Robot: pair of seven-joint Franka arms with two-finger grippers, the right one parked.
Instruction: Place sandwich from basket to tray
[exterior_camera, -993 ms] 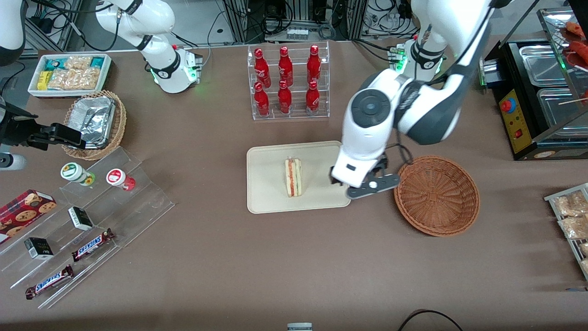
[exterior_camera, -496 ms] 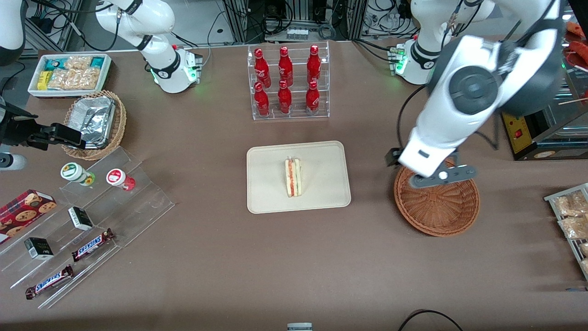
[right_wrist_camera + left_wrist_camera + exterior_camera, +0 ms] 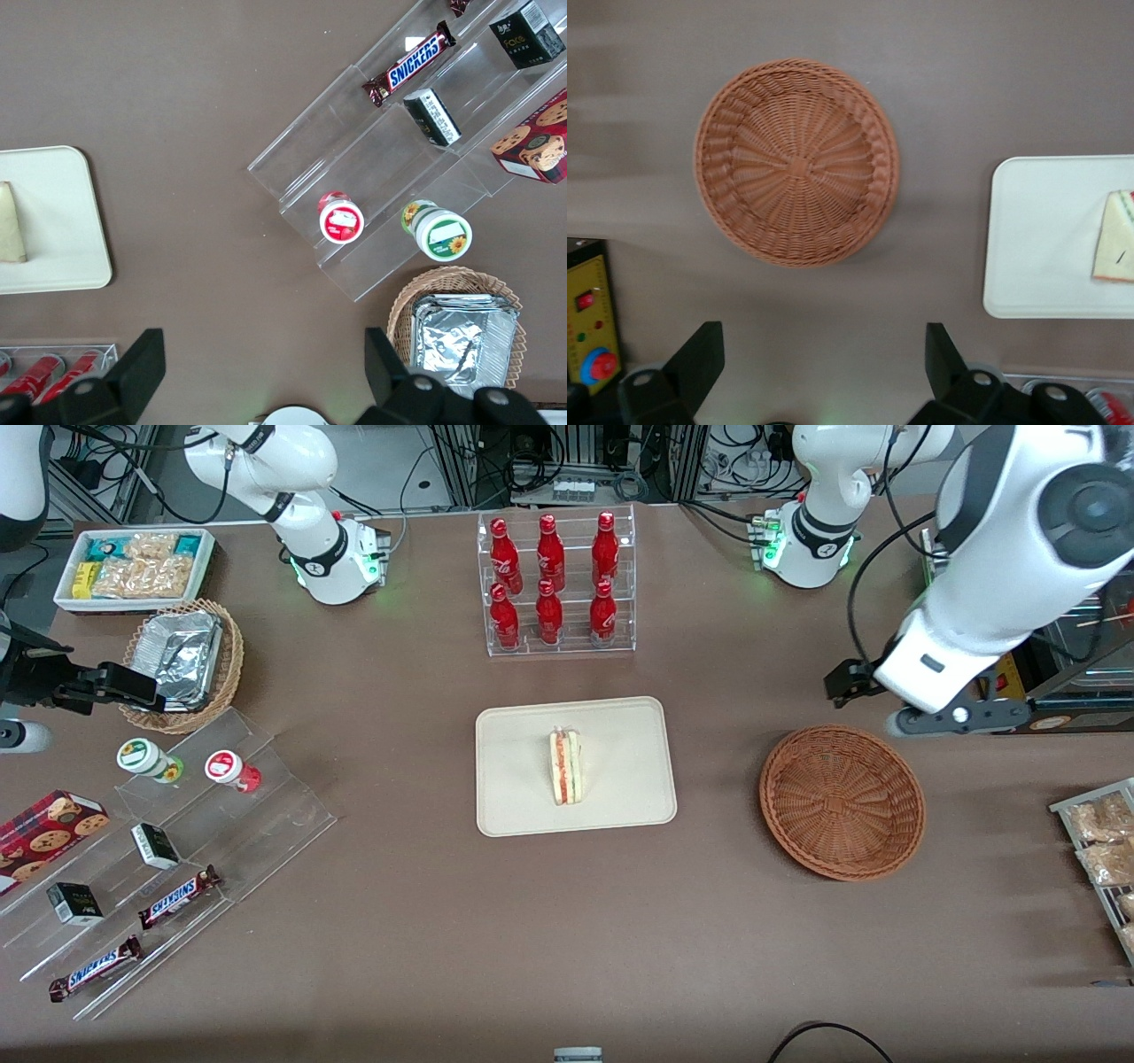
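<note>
Now the sandwich (image 3: 565, 766) is seen lying on the tray (image 3: 620, 815) mid-worktop, the basket (image 3: 842, 802) left empty beside it. The gripper (image 3: 824, 367) is held high above the worktop, fingers (image 3: 700, 359) spread wide, nothing gripped.

A robotics lab dressed as a snack counter: white robot arm bases (image 3: 330, 567) bolt onto a brown-covered table (image 3: 443, 939), with cable-strewn equipment racks (image 3: 567, 460) at twelve o'clock. Red drink bottles in a clear acrylic rack (image 3: 556, 584) and chocolate bars on clear stepped shelves (image 3: 177, 895) mimic shop displays.
</note>
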